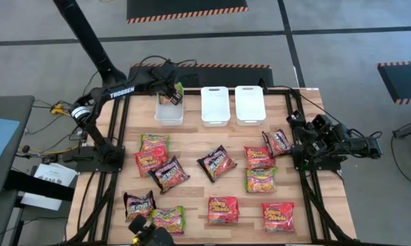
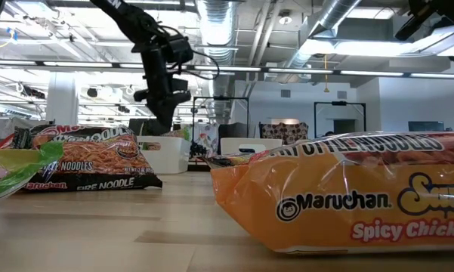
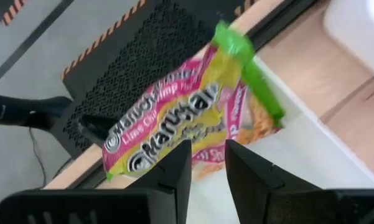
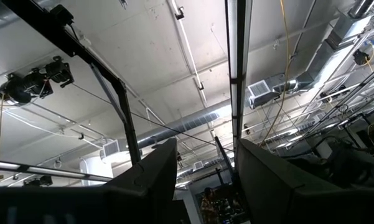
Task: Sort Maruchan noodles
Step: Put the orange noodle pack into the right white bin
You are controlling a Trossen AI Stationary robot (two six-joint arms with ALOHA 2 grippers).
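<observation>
The left hand [image 1: 171, 92] and a green-edged packet [image 1: 178, 89] block the leftmost tub [image 1: 169, 111]. The middle tub [image 1: 215, 106] beside it stands clear from above. Bare table [image 1: 191, 147] lies just before it.

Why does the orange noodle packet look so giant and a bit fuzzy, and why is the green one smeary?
In the low view the orange packet lies right by the camera, so it fills the picture and looks soft. In the left wrist view the green-edged packet is streaked with blur beyond the left claw, over the white tub. In the right wrist view the ceiling lights glare.
</observation>
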